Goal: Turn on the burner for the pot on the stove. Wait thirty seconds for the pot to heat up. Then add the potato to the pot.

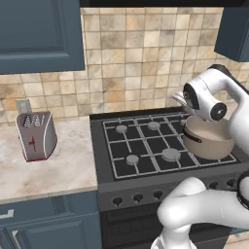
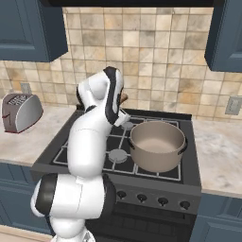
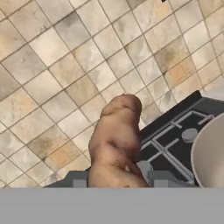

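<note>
We have the potato (image 3: pixel 117 144) clamped in the jaws of the gripper (image 3: pixel 119 180); in the hand view it sticks up long-axis out of them, against the tiled wall. In the right base view a brown tip of it (image 2: pixel 124 98) peeks out past the wrist, above the far left of the stove (image 2: pixel 75 146).

The pot (image 2: pixel 157 144) sits on the near right burner, upright and nothing in it that we can see. In the left base view it (image 1: pixel 209 138) is just below and partly behind the hand.

Step in hand, as we judge it: carry the potato over the pot and drop it in.

How to do it well:
- Move right and toward the near side until the potato hangs over the pale inside, not over the rim.
- Tilt the hand down so the potato points into the pot.
- Come low before letting go, so it doesn't bounce off the bottom or knock the wall.
- Stay clear of the dark side handle and the grates.

We can't tell from here if the burner is lit; no flame visible.

Writing: none readable. The toaster (image 1: pixel 35 135) on the counter (image 1: pixel 63 170) at left carries a red mark, no legible text. Knobs show no markings at this size.
</note>
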Robot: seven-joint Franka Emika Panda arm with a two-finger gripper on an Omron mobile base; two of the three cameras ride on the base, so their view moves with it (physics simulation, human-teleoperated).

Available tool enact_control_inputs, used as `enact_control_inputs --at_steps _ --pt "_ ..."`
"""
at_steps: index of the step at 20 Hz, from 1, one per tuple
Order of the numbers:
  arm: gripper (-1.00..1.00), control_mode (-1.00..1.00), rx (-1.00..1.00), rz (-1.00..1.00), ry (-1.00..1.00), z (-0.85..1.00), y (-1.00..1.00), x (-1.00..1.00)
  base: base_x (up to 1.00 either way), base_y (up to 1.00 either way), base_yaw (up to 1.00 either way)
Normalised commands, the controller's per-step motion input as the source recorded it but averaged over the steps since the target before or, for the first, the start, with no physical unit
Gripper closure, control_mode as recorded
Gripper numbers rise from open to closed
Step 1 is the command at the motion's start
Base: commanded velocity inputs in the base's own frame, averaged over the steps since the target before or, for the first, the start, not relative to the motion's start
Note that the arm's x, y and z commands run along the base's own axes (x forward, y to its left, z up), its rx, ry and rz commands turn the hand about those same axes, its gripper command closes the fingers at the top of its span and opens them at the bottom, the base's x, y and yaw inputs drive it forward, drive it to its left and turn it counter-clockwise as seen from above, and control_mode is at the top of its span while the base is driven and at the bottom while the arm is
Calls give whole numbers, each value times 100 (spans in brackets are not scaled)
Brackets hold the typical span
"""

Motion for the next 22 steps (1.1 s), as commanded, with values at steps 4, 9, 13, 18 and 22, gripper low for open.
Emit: enact_control_inputs --at_steps 4,9,13,18,22 --pt "100 -100 18 0 47 1 -45 32 0 0 0" --pt "100 -100 19 -1 35 17 -47 17 0 0 0" --pt "100 -100 17 -10 32 8 -49 0 0 0 0" --pt "100 -100 14 -13 25 2 -58 4 0 0 0" --pt "100 -100 14 -18 16 17 -60 0 0 0 0"
